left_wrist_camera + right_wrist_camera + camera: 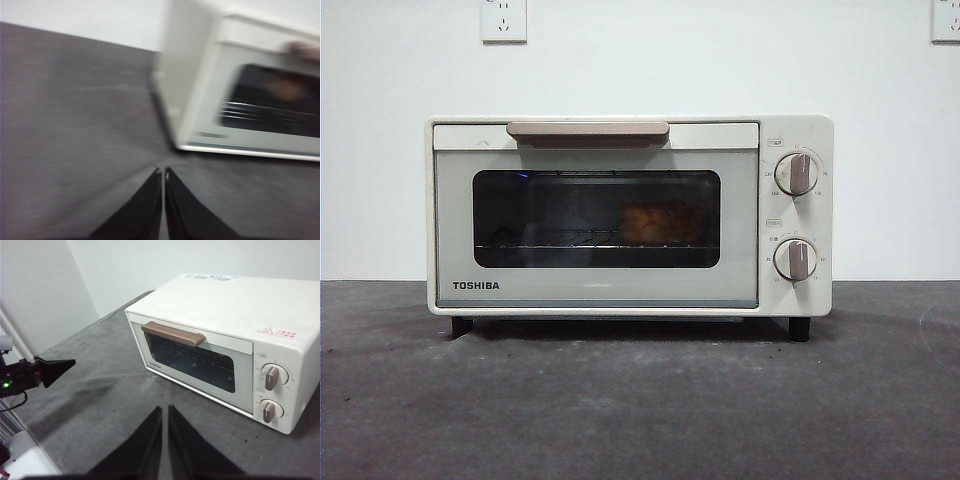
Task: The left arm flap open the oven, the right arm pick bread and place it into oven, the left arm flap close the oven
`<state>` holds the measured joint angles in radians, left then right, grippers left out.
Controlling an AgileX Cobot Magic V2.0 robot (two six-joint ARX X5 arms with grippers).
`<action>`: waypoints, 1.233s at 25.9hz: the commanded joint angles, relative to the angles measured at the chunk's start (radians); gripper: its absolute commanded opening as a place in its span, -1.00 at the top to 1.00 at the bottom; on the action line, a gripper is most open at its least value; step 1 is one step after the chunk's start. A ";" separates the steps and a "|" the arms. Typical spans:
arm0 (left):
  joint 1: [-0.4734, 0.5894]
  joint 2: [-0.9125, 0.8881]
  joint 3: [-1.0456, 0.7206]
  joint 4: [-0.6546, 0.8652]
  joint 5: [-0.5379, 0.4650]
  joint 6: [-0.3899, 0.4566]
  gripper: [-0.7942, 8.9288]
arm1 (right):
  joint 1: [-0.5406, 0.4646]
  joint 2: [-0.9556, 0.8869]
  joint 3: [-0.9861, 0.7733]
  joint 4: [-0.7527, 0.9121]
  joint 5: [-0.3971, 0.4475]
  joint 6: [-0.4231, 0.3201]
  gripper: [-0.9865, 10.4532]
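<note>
All three steps look done: oven (630, 215) door shut, bread (655, 224) inside on the rack behind the glass. Left pincer (163, 172) closed on nothing, oven just ahead. Right pincer (164, 410) closed too, empty, oven beyond.

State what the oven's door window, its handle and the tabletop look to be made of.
Door window: dark glass, likely; bread and rack show through.
Handle: matte beige bar, probably plastic or painted metal.
Tabletop: dark grey matte sheet with a faint streaky grain, material unclear.
</note>
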<state>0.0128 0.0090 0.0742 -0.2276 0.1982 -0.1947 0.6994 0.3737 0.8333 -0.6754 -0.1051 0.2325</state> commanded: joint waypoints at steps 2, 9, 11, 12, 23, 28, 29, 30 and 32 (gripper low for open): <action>0.003 -0.006 -0.026 0.024 -0.109 0.060 0.80 | 0.007 0.003 0.016 0.010 0.000 -0.006 0.80; 0.003 -0.006 -0.060 0.039 -0.153 0.138 0.80 | 0.007 0.003 0.016 0.011 0.000 -0.006 0.80; 0.003 -0.006 -0.062 0.040 -0.159 0.146 0.80 | 0.007 0.003 0.016 0.011 0.000 -0.006 0.80; 0.003 -0.006 -0.062 0.040 -0.164 0.152 0.80 | 0.007 0.003 0.016 0.011 0.000 -0.006 0.80; 0.003 -0.006 -0.062 0.041 -0.165 0.153 0.80 | 0.007 0.003 0.016 0.011 0.000 -0.006 0.80; 0.003 -0.006 -0.062 0.041 -0.166 0.153 0.80 | 0.007 0.003 0.016 0.011 0.000 -0.006 0.80; 0.003 -0.006 -0.062 0.041 -0.166 0.153 0.80 | 0.007 0.003 0.016 0.011 0.000 -0.006 0.80; 0.003 -0.006 -0.062 0.041 -0.166 0.153 0.80 | 0.007 0.003 0.016 0.011 0.000 -0.006 0.80; 0.003 -0.006 -0.062 0.041 -0.166 0.153 0.80 | 0.007 0.003 0.016 0.011 0.000 -0.006 0.80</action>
<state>0.0147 0.0048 0.0322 -0.1802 0.0349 -0.0574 0.6994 0.3737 0.8333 -0.6750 -0.1051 0.2325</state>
